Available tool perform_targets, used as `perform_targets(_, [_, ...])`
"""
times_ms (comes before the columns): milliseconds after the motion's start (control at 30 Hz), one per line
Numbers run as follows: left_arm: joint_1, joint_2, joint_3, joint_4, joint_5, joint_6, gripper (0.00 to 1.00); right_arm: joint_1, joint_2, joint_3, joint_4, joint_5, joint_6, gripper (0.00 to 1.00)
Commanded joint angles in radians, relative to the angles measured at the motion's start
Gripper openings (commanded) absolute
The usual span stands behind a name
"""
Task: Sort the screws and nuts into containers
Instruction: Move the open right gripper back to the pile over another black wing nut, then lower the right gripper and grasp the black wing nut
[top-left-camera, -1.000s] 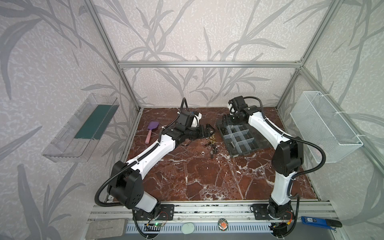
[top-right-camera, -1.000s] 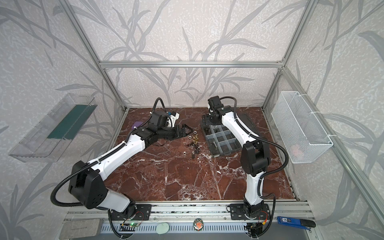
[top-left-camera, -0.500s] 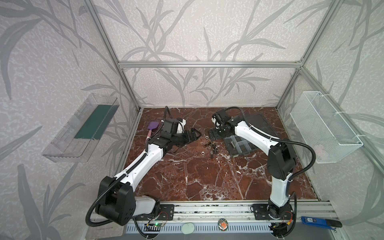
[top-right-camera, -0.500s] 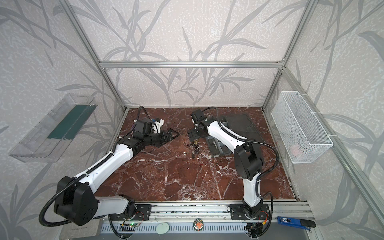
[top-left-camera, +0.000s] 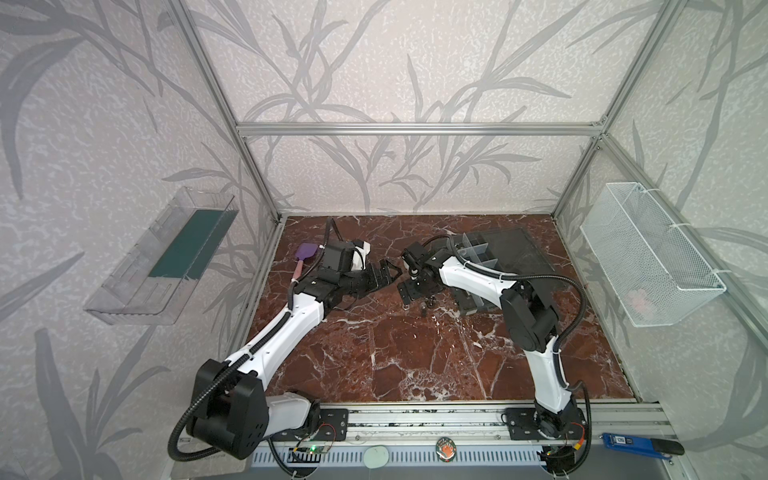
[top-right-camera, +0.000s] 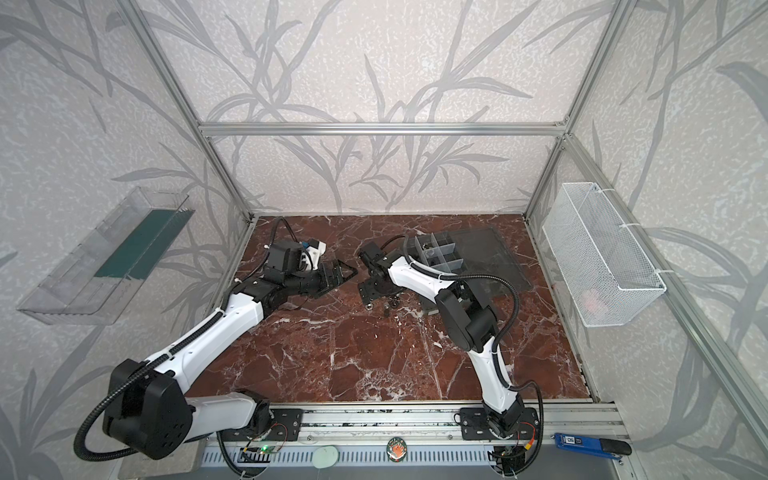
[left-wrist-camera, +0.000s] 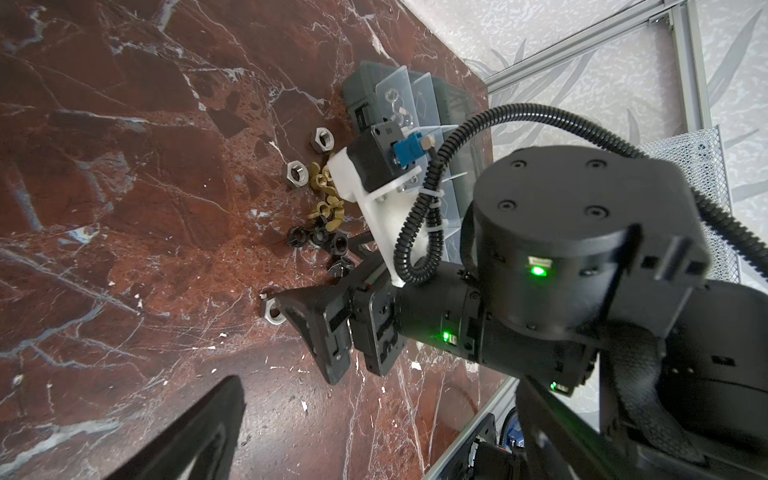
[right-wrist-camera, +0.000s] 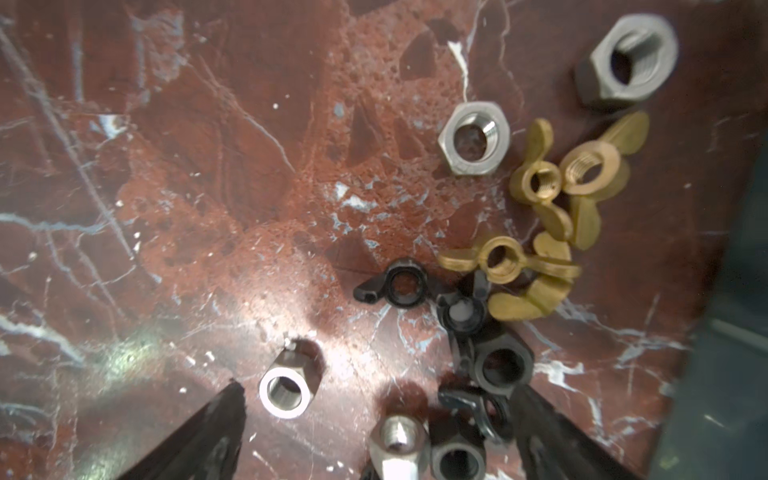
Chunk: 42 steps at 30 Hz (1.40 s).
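Brought the right hand (top-left-camera: 411, 293) off the containers (top-left-camera: 478, 249) and down over the nuts (right-wrist-camera: 498, 266) since a second ago. Pulled the left hand (top-left-camera: 392, 269) back a little toward the left of the frame.

Held the right hand wide, with its two fingers (right-wrist-camera: 195, 440) far apart, pointing down at the desk (top-left-camera: 415, 353) and gripping nothing. Held the left hand wide and empty too, just left of the middle in both top views, near the right hand but not touching it.

Left the nuts loose on the desk near the middle of the frame, just left of the containers and not in them. Saw one small silver nut (right-wrist-camera: 284, 388) inside the gap, just beside one finger. Saw black wing nuts (right-wrist-camera: 399, 286) and gold wing nuts (right-wrist-camera: 536, 183) in a little heap. Saw a flat silver nut (right-wrist-camera: 471, 139) and a dark grey nut (right-wrist-camera: 627, 58) close by. Found the containers right of the middle, with the clear lid (top-left-camera: 519, 249) lying open beside them.
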Motion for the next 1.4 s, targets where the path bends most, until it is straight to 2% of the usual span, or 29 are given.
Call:
perform_targets(0, [0.007, -0.024, -0.014, 0.018, 0.012, -0.011, 0.99, -0.002, 0.029, 0.056, 0.019, -0.009, 0.028, 0.89])
perform_targets(367, [0.007, -0.010, -0.022, 0.034, 0.016, -0.021, 0.99, 0.002, 0.107, 0.131, -0.017, 0.033, 0.000, 0.74])
perform_targets(800, [0.009, -0.008, -0.011, 0.017, 0.011, -0.009, 0.99, -0.010, 0.182, 0.222, -0.062, 0.043, -0.025, 0.68])
perform_targets(1067, [0.010, 0.004, -0.009, 0.028, 0.017, -0.018, 0.99, -0.010, 0.153, 0.159, -0.047, 0.057, -0.030, 0.65])
perform_targets(1367, [0.010, 0.003, -0.011, 0.033, 0.019, -0.028, 0.99, -0.019, 0.161, 0.150, -0.038, 0.055, -0.032, 0.50])
